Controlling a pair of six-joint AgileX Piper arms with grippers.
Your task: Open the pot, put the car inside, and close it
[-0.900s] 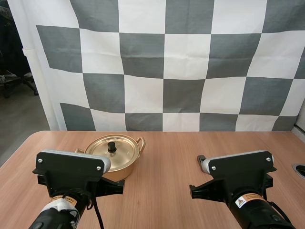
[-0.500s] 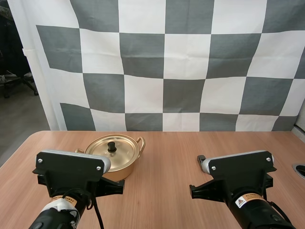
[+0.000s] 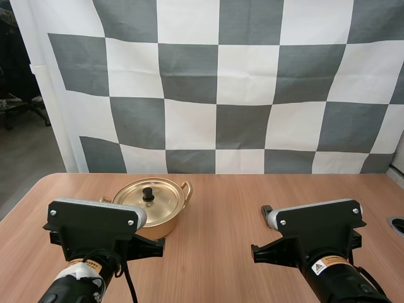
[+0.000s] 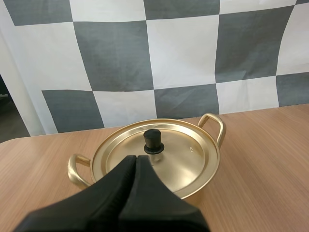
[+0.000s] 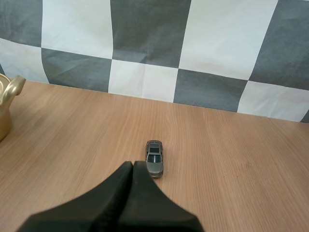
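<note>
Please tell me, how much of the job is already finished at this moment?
Nothing looks done: the lid sits on the pot, and the car lies on the table. Nothing is in hand; the left gripper and right gripper are shut, empty. Remaining: opening, loading, closing.

1. You have one pot (image 3: 165, 222).
2. You have one lid (image 4: 183, 159), and it has one knob (image 4: 153, 141).
3. You can count two handles (image 4: 215, 126) on the pot.
4. You have one car (image 5: 154, 158).
5. You have two grippers: the left gripper (image 4: 135, 159) and the right gripper (image 5: 133, 165).
6. You have one table (image 3: 227, 202).
</note>
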